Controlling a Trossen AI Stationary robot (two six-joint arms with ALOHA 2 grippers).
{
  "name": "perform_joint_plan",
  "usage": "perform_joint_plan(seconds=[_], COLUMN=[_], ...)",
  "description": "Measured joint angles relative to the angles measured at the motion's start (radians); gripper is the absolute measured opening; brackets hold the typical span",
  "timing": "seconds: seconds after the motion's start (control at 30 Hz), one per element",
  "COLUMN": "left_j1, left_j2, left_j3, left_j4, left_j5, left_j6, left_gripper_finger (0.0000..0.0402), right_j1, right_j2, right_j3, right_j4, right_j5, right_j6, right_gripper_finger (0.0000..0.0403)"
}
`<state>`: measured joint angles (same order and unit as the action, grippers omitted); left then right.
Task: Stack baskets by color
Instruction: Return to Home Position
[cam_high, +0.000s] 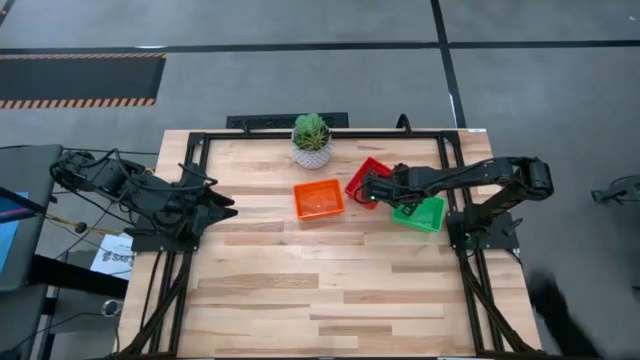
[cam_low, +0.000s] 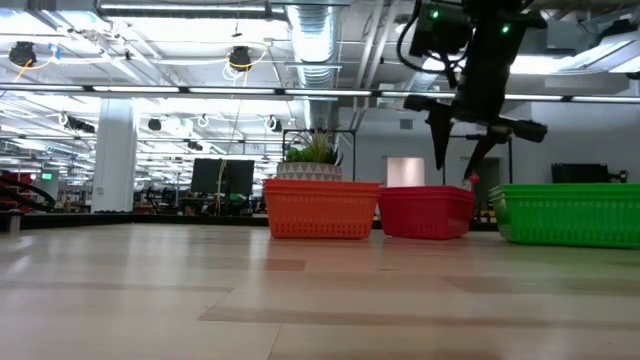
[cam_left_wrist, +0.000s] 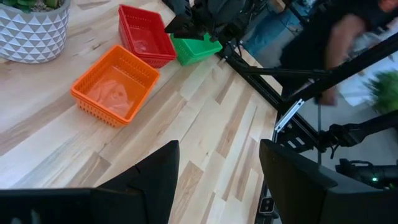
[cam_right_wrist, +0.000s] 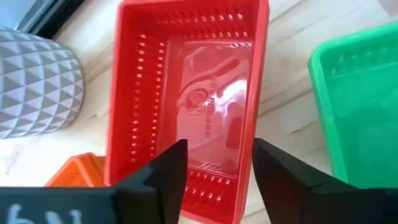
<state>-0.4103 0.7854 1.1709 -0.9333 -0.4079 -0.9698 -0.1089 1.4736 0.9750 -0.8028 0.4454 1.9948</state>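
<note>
Three baskets rest on their bases in the table's far half, from the centre to the right: an orange basket (cam_high: 319, 199), a red basket (cam_high: 368, 178) and a green basket (cam_high: 420, 213). My right gripper (cam_high: 366, 190) hangs open over the red basket (cam_right_wrist: 186, 93), pointing steeply down, its fingers (cam_low: 440, 150) above one long wall and just clear of the rim (cam_low: 425, 190). The left gripper (cam_high: 228, 207) waits open at the table's left edge, nothing between its fingers (cam_left_wrist: 163, 177). From there the orange basket (cam_left_wrist: 115, 84) lies well ahead.
A potted green plant (cam_high: 312, 140) in a white patterned pot stands at the far edge, close to the orange and red baskets. The table's black frame (cam_high: 455, 165) runs beside the green basket. A person (cam_left_wrist: 348, 37) moves beyond the right side. Bare wood fills the near half.
</note>
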Motion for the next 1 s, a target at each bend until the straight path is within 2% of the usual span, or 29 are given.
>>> perform_joint_plan(seconds=[0.23,0.33,0.47,0.6,0.7,0.77,0.93,1.0], left_j1=[0.000,0.000,0.000,0.000,0.000,0.000,0.001,0.001], left_j2=[0.000,0.000,0.000,0.000,0.000,0.000,0.000,0.000], left_j3=[0.000,0.000,0.000,0.000,0.000,0.000,0.000,0.000], left_j4=[0.000,0.000,-0.001,0.000,0.000,-0.001,0.004,0.002], left_j5=[0.000,0.012,0.107,0.142,0.142,0.135,0.023,0.027], left_j6=[0.008,0.007,-0.017,-0.015,-0.036,-0.029,0.023,0.077], left_gripper_finger=[0.0210,0.0210,0.0210,0.0210,0.0210,0.0210,0.0210,0.0210], right_j1=[0.003,0.003,0.019,0.065,0.109,0.133,0.196,0.232], right_j2=[-0.126,-0.202,-0.304,-0.396,-0.450,-0.478,-0.528,-0.532], right_j3=[0.000,0.000,0.000,0.001,0.002,0.002,0.001,0.001], right_j4=[0.000,0.036,0.142,0.281,0.371,0.373,0.386,0.459], right_j5=[0.001,-0.012,-0.088,-0.107,-0.107,-0.107,-0.105,-0.105], right_j6=[-0.144,-0.293,-0.528,-0.670,-0.760,-0.879,-0.959,-1.054], right_gripper_finger=[0.0224,0.0224,0.0219,0.0214,0.0213,0.0214,0.0217,0.0216])
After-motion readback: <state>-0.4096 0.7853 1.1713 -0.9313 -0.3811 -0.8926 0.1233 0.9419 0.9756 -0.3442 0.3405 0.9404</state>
